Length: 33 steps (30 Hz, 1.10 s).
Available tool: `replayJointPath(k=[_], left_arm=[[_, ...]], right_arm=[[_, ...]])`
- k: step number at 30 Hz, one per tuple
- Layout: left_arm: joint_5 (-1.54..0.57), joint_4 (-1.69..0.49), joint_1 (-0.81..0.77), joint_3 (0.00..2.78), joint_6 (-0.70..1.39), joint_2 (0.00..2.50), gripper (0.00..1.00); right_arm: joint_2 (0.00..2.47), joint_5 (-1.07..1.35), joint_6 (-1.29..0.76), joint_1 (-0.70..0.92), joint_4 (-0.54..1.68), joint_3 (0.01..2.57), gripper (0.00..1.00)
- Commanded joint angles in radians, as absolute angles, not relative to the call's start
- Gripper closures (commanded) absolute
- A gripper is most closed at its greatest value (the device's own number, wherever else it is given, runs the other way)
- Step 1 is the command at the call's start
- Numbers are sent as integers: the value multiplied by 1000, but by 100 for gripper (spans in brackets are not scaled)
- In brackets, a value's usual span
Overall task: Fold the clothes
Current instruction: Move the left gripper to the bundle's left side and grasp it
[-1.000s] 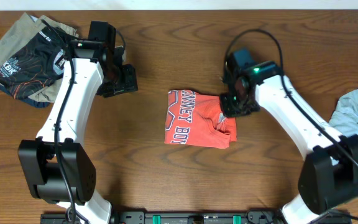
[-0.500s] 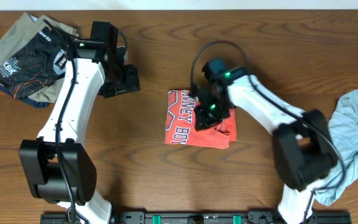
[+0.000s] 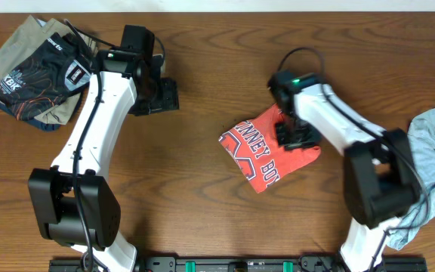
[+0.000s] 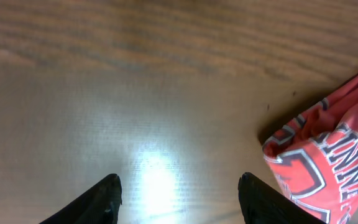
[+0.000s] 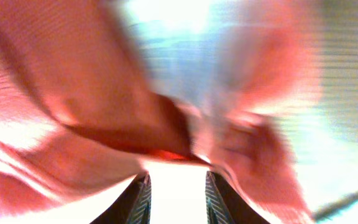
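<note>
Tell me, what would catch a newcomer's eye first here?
The coral-red T-shirt, a folded bundle mid-table, stands out, with the right gripper at its right side. The left gripper hangs open over the table. A clothes pile lies in the far left corner, and a pale blue-grey garment lies at the right edge.

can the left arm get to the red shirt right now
Probably yes. Only bare table lies between the left gripper and the red T-shirt, and its jaws stand open. The right gripper sits on the shirt's far side, so the near edge looks free.
</note>
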<state>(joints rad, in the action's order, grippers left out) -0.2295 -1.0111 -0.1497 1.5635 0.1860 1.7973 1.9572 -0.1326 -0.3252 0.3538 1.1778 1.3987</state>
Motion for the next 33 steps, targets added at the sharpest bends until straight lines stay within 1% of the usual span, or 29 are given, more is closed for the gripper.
replayJointPath(k=[1,3,5,12,16,20,24,25,28,30,32,33], left_arm=[[-233,-971,-171,1557,188,1810,37],[-255,-922,-191,1557,188,1811,34],[-262,-878,-215,1557,181,1816,34],[-327,-816,-315,1557,128,1897,34],[-363,-813,-374,1557,99,1978,34],[-363,-818,-431,1557,89,2062,34],[-362,-871,-465,1557,89,2116,34],[-362,-893,-470,1557,89,2122,34],[-355,-958,-475,1557,90,2136,34],[-332,-998,-474,1557,90,2136,34],[-305,-1039,-474,1557,90,2136,34],[-302,-1061,-475,1557,90,2136,34]], right_arm=[[1851,-259,-363,307,1173,1402,71],[1817,-227,-363,286,1168,1402,70],[1793,-169,-361,268,1179,1402,67],[1785,93,-271,239,1240,1391,68],[1790,102,-272,252,1239,1354,69],[1790,102,-273,249,1189,1281,70],[1792,102,-276,246,1106,1199,68],[1792,102,-275,246,1070,1176,66],[1794,101,-272,246,944,1116,65],[1796,92,-272,243,844,1079,66],[1803,61,-273,237,751,1057,71],[1809,54,-272,234,707,1052,71]])
